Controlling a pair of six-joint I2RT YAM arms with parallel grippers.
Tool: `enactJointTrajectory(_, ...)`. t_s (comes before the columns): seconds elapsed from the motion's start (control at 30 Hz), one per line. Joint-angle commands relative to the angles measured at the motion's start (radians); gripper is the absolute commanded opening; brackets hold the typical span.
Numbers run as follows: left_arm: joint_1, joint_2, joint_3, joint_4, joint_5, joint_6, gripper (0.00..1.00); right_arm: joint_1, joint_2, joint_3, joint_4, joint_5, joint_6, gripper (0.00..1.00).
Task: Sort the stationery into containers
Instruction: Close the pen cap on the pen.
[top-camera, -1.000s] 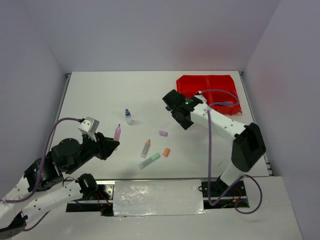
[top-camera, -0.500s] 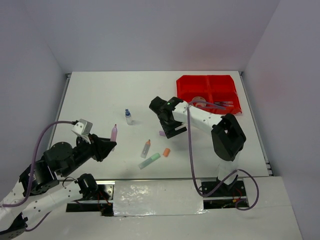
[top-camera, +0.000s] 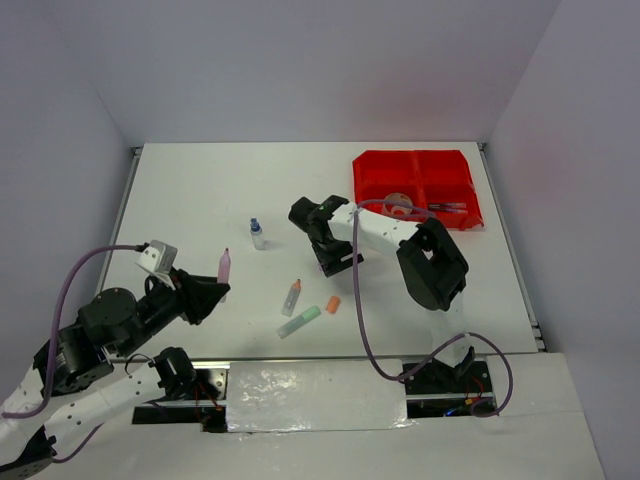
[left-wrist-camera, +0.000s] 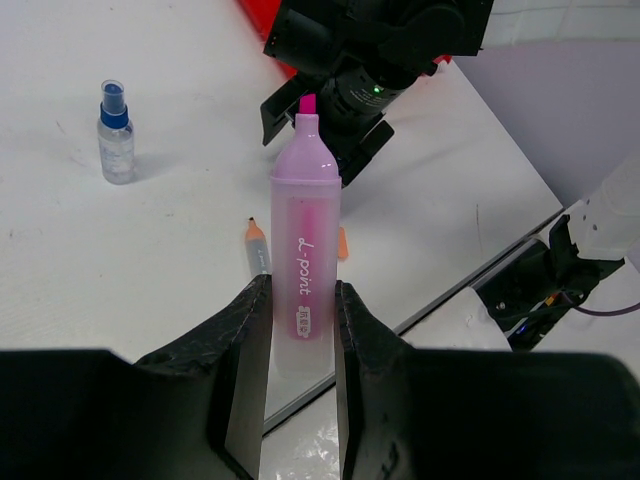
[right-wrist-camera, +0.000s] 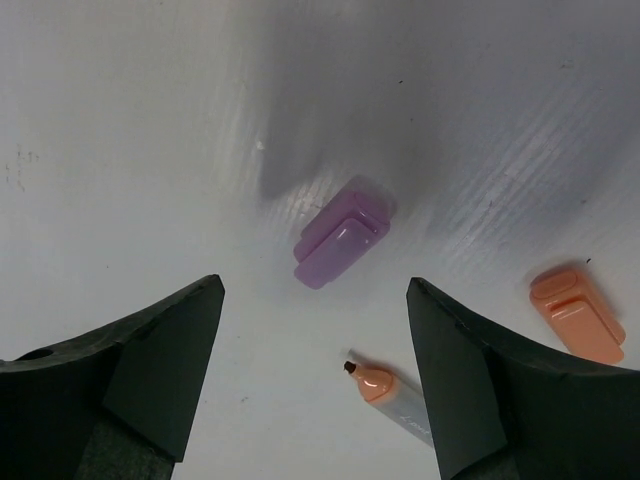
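Note:
My left gripper (left-wrist-camera: 301, 292) is shut on a pink highlighter (left-wrist-camera: 305, 230) and holds it upright above the table's near left (top-camera: 223, 267). My right gripper (right-wrist-camera: 315, 288) is open, its jaws wide apart, low over a purple cap (right-wrist-camera: 342, 243). An orange cap (right-wrist-camera: 578, 312) and an orange-tipped highlighter (right-wrist-camera: 392, 393) lie beside it. In the top view the right gripper (top-camera: 337, 261) hides the purple cap. A green highlighter (top-camera: 299, 321) and a blue-capped bottle (top-camera: 257, 234) lie on the table. The red bins (top-camera: 417, 187) stand at the far right.
The bins hold a tape roll (top-camera: 398, 203) and thin pens (top-camera: 447, 206). The right arm stretches across the table's middle from its base. Walls close the table on three sides.
My right gripper has swung left and toward me, from beside the bins to over the purple cap. My left gripper has drawn back a little toward the near left with the pink highlighter.

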Motion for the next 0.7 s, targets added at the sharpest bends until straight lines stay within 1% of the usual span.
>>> enactJointTrajectory(0.0,0.003,0.011,-0.001,0.048,0.021,0.024,0.00,0.009,0.020,0.033,-0.048,0.029,0.337,0.81)
enactJointTrajectory(0.17,0.003,-0.002,-0.006,0.051,0.026,0.023,0.00,0.011,0.034,-0.015,-0.019,0.029,0.361,0.80)
enactJointTrajectory(0.4,0.002,-0.004,-0.007,0.054,0.035,0.024,0.00,0.004,0.062,-0.059,0.034,0.028,0.371,0.74)
enactJointTrajectory(0.47,0.002,-0.002,-0.007,0.055,0.037,0.025,0.00,0.000,0.068,-0.081,0.065,0.028,0.366,0.70)
enactJointTrajectory(0.5,0.002,-0.004,-0.007,0.054,0.037,0.025,0.00,-0.002,0.069,-0.087,0.088,0.028,0.363,0.69)
enactJointTrajectory(0.67,0.002,-0.001,-0.007,0.055,0.040,0.026,0.00,-0.006,0.071,-0.130,0.142,0.035,0.346,0.55)
